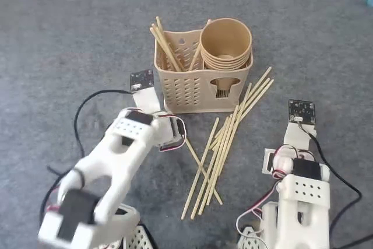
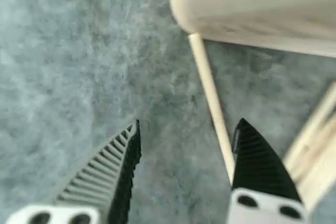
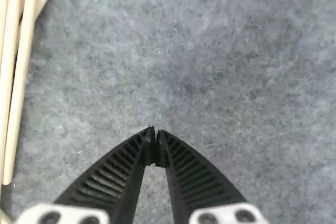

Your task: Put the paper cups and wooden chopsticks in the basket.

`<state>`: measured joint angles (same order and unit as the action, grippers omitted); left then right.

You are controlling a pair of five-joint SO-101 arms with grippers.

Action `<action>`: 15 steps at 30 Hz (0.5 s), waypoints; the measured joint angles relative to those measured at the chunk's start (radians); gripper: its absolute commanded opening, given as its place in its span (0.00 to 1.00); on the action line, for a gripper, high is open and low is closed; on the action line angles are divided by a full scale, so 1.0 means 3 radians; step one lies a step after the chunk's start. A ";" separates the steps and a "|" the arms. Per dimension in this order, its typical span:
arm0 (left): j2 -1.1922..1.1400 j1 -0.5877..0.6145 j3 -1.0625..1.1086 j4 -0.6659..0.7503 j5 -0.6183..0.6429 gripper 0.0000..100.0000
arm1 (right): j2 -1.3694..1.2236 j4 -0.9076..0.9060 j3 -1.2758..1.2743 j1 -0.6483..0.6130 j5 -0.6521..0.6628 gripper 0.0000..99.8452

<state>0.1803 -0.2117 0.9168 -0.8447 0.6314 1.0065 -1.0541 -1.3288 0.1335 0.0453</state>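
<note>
Chopsticks (image 1: 218, 155) scattered at five o'clock of basket (image 1: 186, 94), cups (image 1: 226, 39) stacked inside, left gripper (image 2: 189, 127) released around one chopstick, right gripper (image 3: 154, 135) clenched.

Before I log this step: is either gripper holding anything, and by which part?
Nothing is held. Left gripper open around a loose chopstick; right gripper shut, empty.

A grey felt-covered table (image 1: 58, 39) bears the basket (image 1: 186, 93) and loose wooden chopsticks (image 1: 224, 144).
</note>
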 measured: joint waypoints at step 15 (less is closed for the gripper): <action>-0.0338 -0.0015 -0.0118 0.0164 0.0077 0.16 | 0.0000 0.0000 0.0000 0.0005 0.0148 0.01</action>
<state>0.0790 -0.2163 0.8815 -0.7956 0.6544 1.0065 -1.0541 -1.3288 0.1350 0.0898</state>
